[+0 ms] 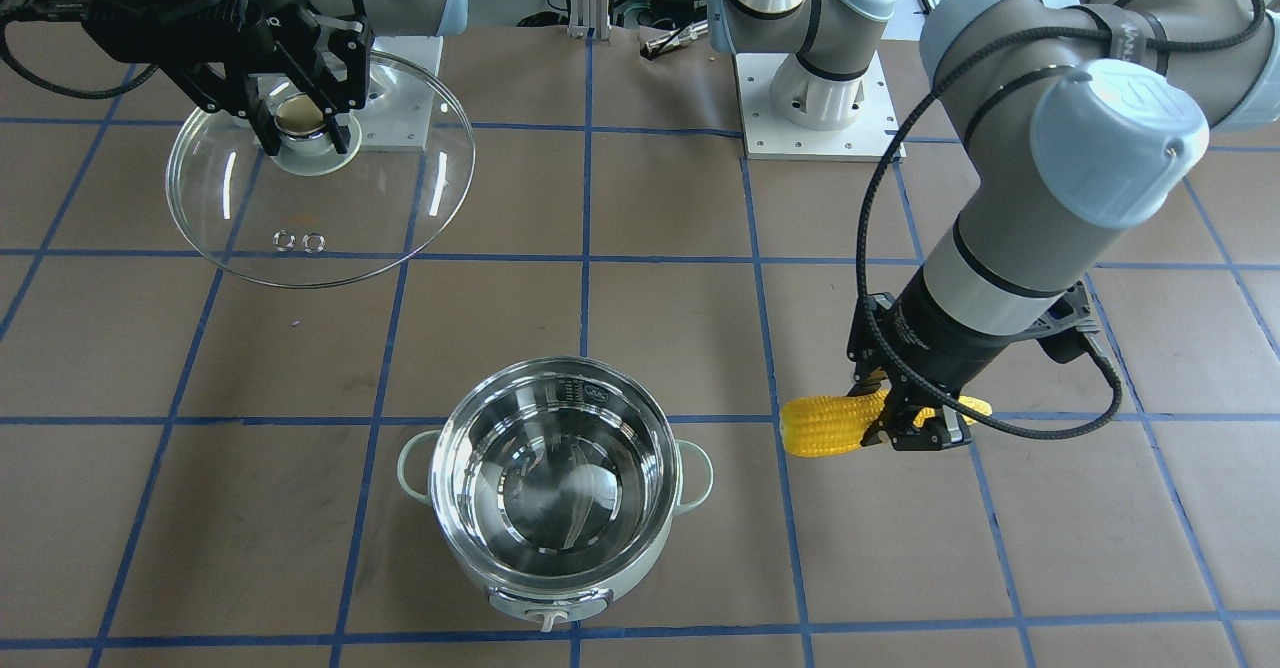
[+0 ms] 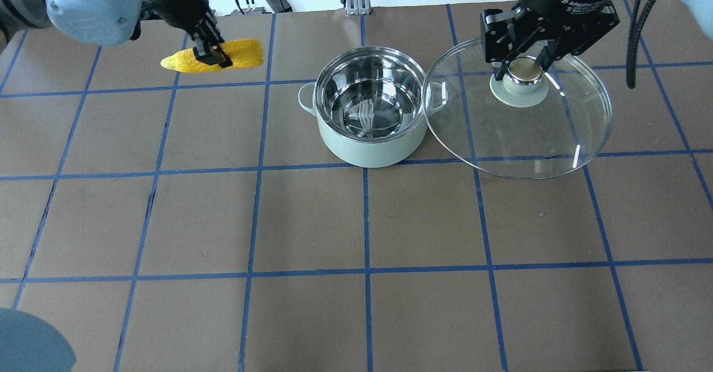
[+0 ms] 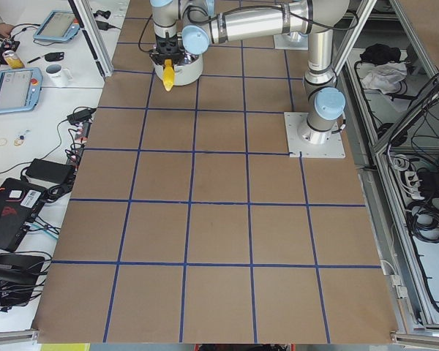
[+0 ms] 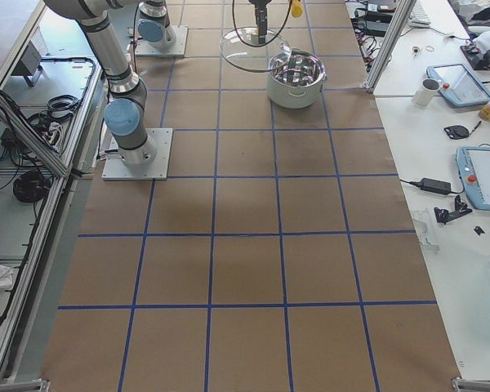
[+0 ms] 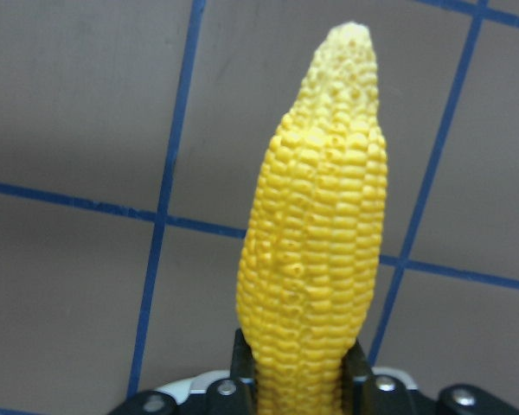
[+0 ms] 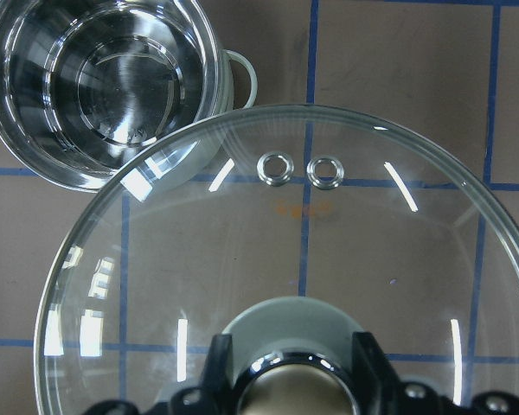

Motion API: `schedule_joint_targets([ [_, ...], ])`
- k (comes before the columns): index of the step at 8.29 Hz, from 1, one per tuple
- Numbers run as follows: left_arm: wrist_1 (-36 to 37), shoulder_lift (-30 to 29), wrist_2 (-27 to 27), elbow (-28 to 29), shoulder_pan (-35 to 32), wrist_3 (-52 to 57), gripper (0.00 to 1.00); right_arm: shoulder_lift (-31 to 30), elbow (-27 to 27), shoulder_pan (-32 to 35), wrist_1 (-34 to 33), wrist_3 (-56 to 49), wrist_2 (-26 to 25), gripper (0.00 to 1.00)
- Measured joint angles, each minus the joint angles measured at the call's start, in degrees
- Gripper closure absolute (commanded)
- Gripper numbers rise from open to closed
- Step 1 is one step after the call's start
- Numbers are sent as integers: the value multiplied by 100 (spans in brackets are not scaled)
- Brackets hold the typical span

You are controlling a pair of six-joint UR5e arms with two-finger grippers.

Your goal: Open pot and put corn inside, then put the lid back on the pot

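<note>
The mint-green pot (image 2: 370, 146) stands open, its steel inside empty; it also shows in the front view (image 1: 455, 538) and the right wrist view (image 6: 99, 82). My left gripper (image 2: 210, 54) is shut on the yellow corn (image 2: 245, 53), held level in the air to the pot's left; the corn also shows in the front view (image 1: 825, 425) and the left wrist view (image 5: 316, 259). My right gripper (image 2: 522, 70) is shut on the knob of the glass lid (image 2: 535, 138), held above the table beside the pot's right; the lid also shows in the front view (image 1: 330, 208) and the right wrist view (image 6: 303, 259).
Brown table with a blue tape grid (image 2: 365, 221). The arms' white base plates (image 1: 820, 118) stand at the robot's side. Desks with tablets, mugs and cables (image 4: 474, 163) lie beyond the table's far edge.
</note>
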Motion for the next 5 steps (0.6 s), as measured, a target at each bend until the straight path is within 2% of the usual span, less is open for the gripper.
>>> schedule_joint_targets([
  [2,24,-194,-175,603,-592,-760,100,0,0,0,14,-4,7,71],
  [5,207,-671,-183,1021,-1350,-1840,100,-3,0,2,57,-16,-4,71],
])
